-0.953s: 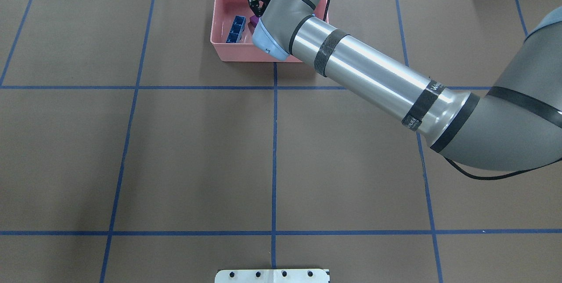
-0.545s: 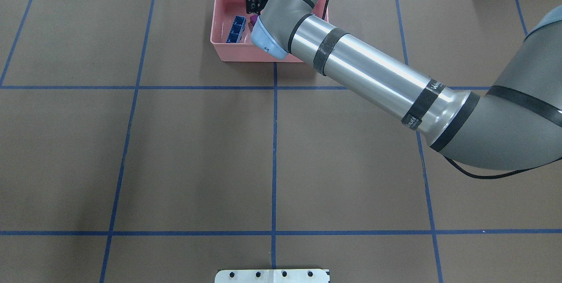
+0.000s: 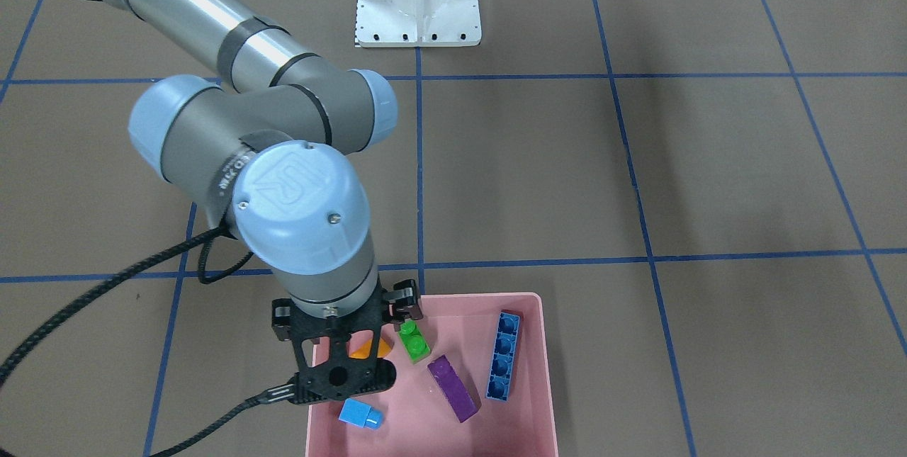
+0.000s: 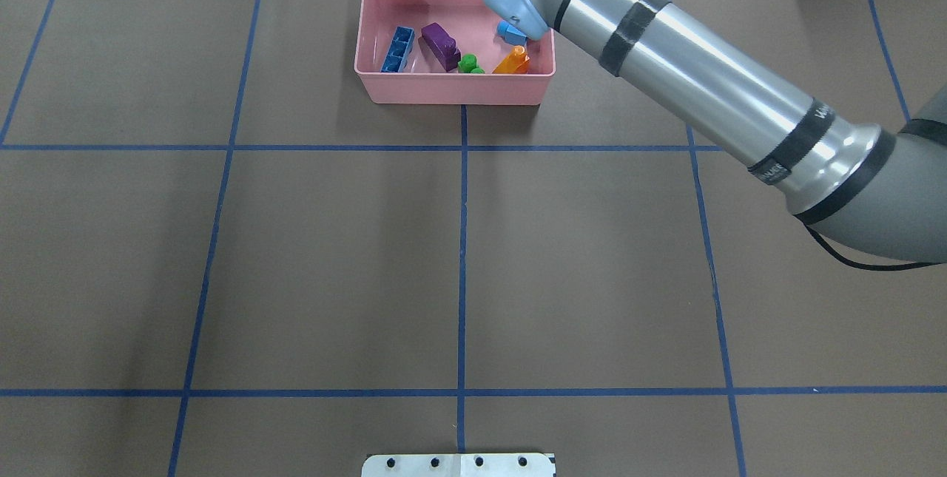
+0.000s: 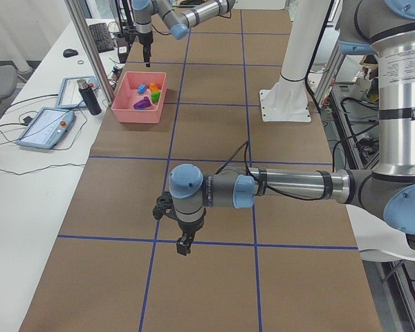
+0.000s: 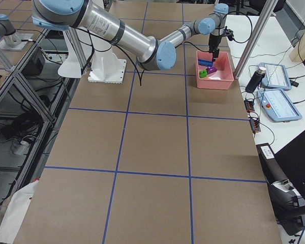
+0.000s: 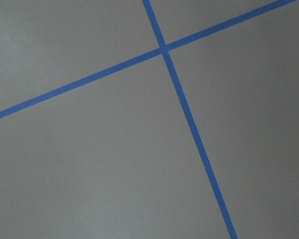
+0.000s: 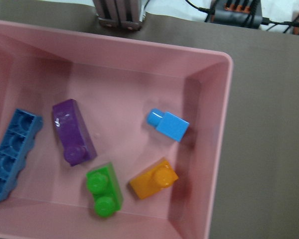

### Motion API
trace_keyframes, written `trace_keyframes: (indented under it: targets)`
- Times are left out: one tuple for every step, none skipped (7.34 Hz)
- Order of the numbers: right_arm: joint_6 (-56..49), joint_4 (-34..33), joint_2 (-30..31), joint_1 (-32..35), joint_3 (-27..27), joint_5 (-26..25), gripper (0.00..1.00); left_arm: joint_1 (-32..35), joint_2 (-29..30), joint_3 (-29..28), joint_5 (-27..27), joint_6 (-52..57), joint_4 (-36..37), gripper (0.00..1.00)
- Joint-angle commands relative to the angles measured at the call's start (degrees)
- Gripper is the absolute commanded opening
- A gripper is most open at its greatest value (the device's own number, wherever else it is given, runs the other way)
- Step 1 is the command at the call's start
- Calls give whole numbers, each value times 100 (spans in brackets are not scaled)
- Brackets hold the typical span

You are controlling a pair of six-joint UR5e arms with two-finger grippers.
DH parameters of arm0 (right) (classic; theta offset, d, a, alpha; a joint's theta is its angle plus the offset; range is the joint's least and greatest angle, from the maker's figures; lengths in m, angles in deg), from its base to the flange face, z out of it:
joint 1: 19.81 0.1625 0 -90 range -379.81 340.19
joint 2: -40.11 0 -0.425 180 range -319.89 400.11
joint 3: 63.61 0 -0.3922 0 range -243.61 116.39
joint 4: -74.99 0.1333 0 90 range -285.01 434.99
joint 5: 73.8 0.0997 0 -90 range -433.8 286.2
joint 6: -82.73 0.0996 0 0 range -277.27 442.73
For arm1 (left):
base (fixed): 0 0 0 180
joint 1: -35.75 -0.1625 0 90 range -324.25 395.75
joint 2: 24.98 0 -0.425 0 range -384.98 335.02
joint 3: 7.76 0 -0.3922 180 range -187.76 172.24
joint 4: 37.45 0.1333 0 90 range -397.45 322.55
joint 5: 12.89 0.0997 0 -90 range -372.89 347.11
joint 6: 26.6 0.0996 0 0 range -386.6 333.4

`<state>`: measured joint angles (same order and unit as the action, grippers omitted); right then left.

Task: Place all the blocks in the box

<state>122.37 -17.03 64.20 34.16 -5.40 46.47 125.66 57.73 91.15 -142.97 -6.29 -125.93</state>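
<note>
The pink box point(image 4: 453, 86) stands at the table's far edge. In it lie the long blue block point(image 4: 397, 49), the purple block point(image 4: 440, 46), the green block point(image 4: 470, 63), the orange block point(image 4: 513, 61) and the light-blue block point(image 4: 510, 32). All also show in the right wrist view, with the box wall point(image 8: 214, 149) around them. My right gripper point(image 8: 118, 15) is raised above the box's far side, its fingers wide open and empty. My left gripper point(image 5: 182, 247) hangs low over bare table near the robot; I cannot tell if it is open or shut.
The white metal base point(image 3: 418, 3) is at the robot's side of the table. Blue tape lines point(image 7: 164, 50) cross the brown table cover. Tablets and a dark bottle point(image 5: 90, 97) sit on the white bench beyond the box. My right forearm point(image 4: 703, 92) slants over the table's right part.
My right arm has swung to the right and lifted from the middle of the box toward its far right side. The green, orange and light-blue blocks, hidden before, now show.
</note>
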Motion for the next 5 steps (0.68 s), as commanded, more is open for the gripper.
trace_keyframes:
  targets:
    - [-979, -439, 1302, 479, 1302, 162, 99, 8, -209, -21, -27, -71, 94, 100]
    - [-1541, -501, 1908, 804, 1708, 337, 100, 34, -176, 14, -27, -106, 112, 100]
    - [-1782, -475, 2637, 1060, 2268, 426, 99, 35, -176, 23, -44, -411, 217, 100]
    - [-1889, -449, 3601, 1376, 3031, 514, 100, 35, -176, 136, -62, -527, 209, 100]
    - [-2490, -483, 4324, 1753, 3561, 524, 100, 35, -176, 302, -62, -537, 218, 100]
